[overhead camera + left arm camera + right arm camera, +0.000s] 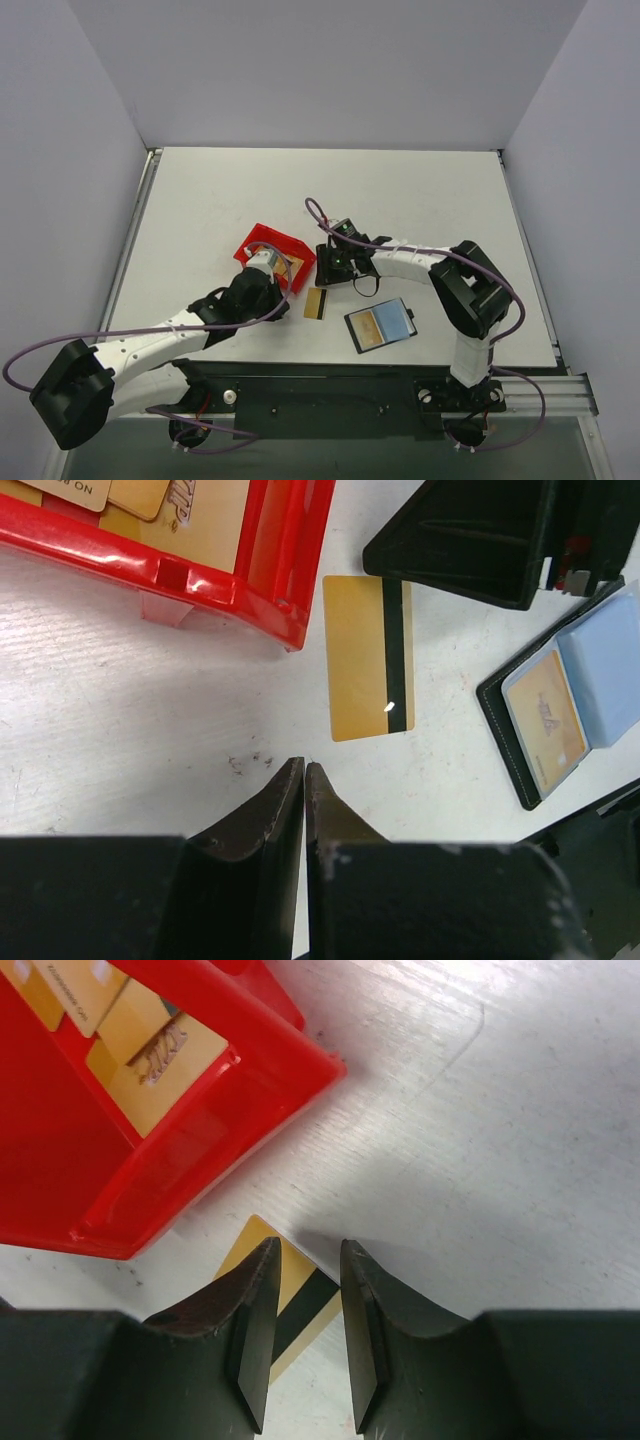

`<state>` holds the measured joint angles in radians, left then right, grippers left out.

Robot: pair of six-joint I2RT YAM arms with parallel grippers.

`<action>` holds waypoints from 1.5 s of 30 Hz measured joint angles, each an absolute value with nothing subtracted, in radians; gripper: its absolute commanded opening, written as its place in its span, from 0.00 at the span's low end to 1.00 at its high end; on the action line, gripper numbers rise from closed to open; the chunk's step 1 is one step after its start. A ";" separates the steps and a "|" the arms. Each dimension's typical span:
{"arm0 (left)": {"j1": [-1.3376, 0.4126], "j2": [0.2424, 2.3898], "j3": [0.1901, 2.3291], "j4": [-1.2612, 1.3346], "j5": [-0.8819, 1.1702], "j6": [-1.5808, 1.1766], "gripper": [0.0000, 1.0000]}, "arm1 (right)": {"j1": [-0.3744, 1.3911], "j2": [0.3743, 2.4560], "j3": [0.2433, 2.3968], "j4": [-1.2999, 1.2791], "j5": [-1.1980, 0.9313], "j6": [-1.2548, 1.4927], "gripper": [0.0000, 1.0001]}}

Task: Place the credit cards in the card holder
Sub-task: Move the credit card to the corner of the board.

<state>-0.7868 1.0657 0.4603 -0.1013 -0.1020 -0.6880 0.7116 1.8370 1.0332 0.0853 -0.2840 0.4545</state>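
One gold credit card (316, 303) (368, 656) with a dark stripe lies flat on the table between the red bin and the card holder. The card holder (381, 325) (560, 705) lies open, its inside pale blue, with a gold card in its left half. My right gripper (328, 278) (305, 1250) hovers open over the far corner of the loose card (290, 1290), gripping nothing. My left gripper (278, 292) (304, 765) sits just left of that card, shut and empty. More gold cards (150, 1055) lie in the bin.
The red plastic bin (272, 250) (250, 590) (200, 1150) stands just left of the loose card, close to both grippers. The right gripper's black body (480, 530) sits beyond the card in the left wrist view. White table surface (420, 200) stretches behind.
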 measured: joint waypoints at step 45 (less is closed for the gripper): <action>-0.778 1.199 0.311 0.156 -0.044 -0.756 0.05 | 0.855 1.750 0.860 0.159 -0.445 0.525 0.23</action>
<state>-0.7784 1.1988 0.3115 0.1558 -0.0441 -0.7559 0.8555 1.7496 0.8600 0.1585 -0.4446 0.5255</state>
